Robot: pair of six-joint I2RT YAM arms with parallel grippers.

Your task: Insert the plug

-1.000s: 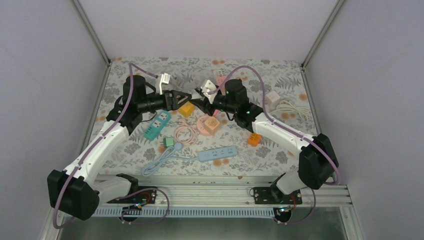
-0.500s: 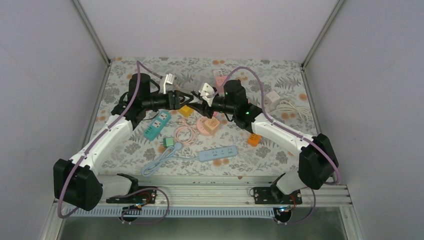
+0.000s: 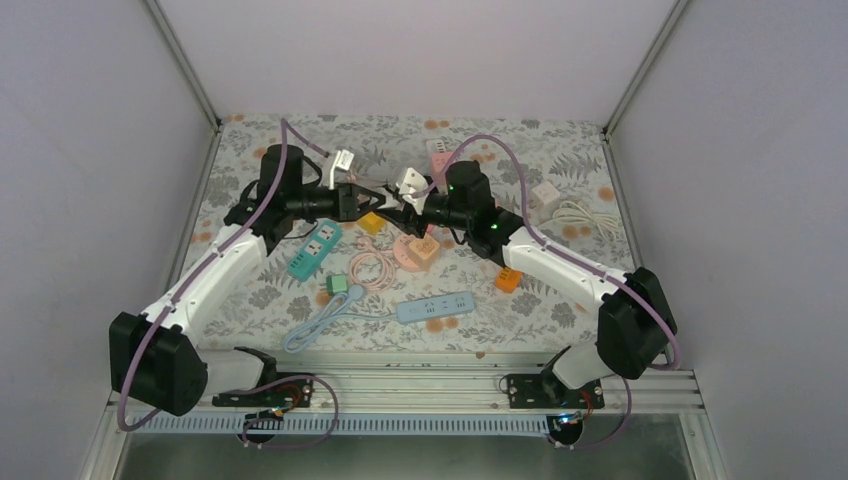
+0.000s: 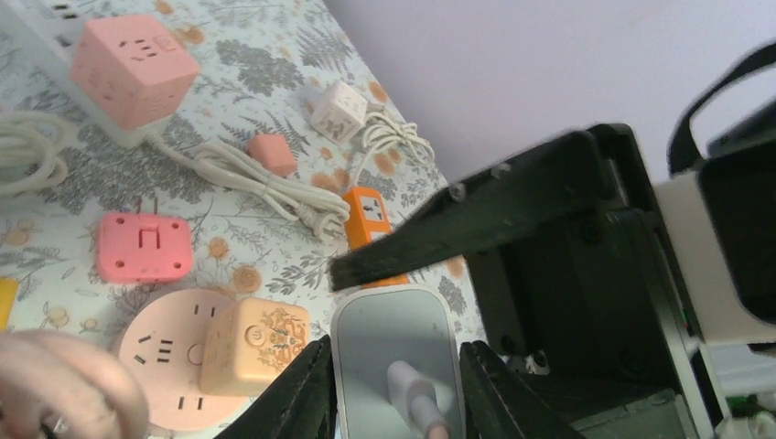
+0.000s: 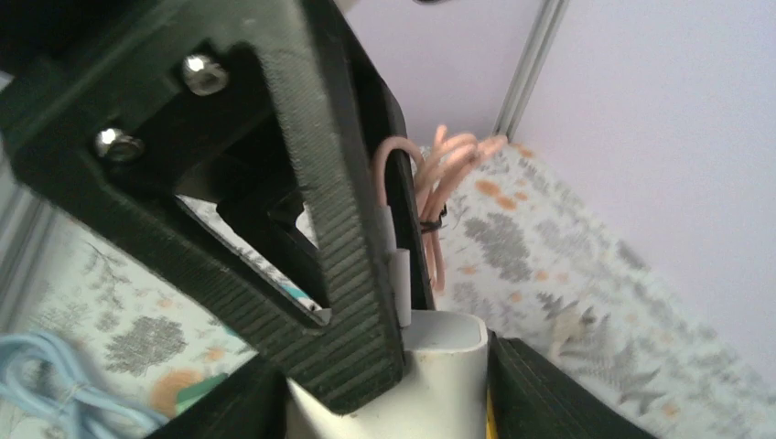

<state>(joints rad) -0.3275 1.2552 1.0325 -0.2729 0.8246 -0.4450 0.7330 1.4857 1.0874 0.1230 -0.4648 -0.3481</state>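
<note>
Top external view: both arms meet in mid-air over the floral table [image 3: 560,300], right gripper [image 3: 407,207] opening around a white rounded plastic plug block [image 4: 371,346], left gripper [image 3: 388,198] pinching its narrow sides. Nearby on the table sits a round pink socket disc [image 4: 156,358] carrying a peach cube adapter [image 4: 256,343]; the right gripper's black finger [image 4: 476,218] crosses just above the block.

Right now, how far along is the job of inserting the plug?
Done: the white plug with its pink cord is up off the table. In hand: the left gripper grips it in the air while the right gripper opens to release it, which looks like a handover. Left: it sits in no socket yet; the blue power strip lies untouched.
</note>
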